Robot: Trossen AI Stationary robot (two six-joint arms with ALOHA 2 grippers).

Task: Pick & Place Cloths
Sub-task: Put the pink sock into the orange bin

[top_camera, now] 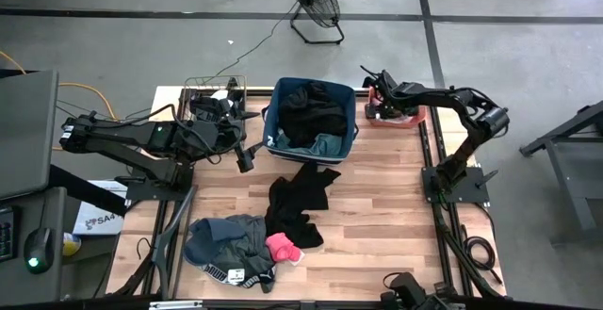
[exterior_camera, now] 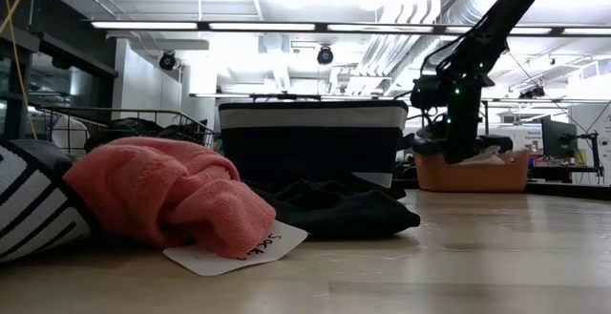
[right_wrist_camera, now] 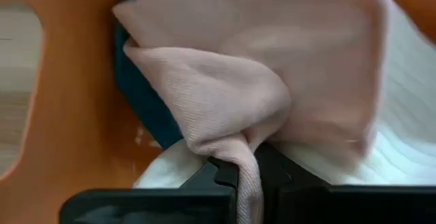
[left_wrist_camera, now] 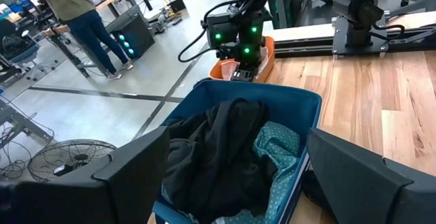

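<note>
Right wrist view: right claw pinches a pale pink cloth inside the coral tub

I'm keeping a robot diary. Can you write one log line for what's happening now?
right hand: shut on pale pink cloth in coral tub | left hand: open, beside blue bin | cloths loose on table

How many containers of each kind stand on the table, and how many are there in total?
Wire basket: 1
Blue fabric bin: 1
Coral plastic tub: 1
Total: 3
</note>
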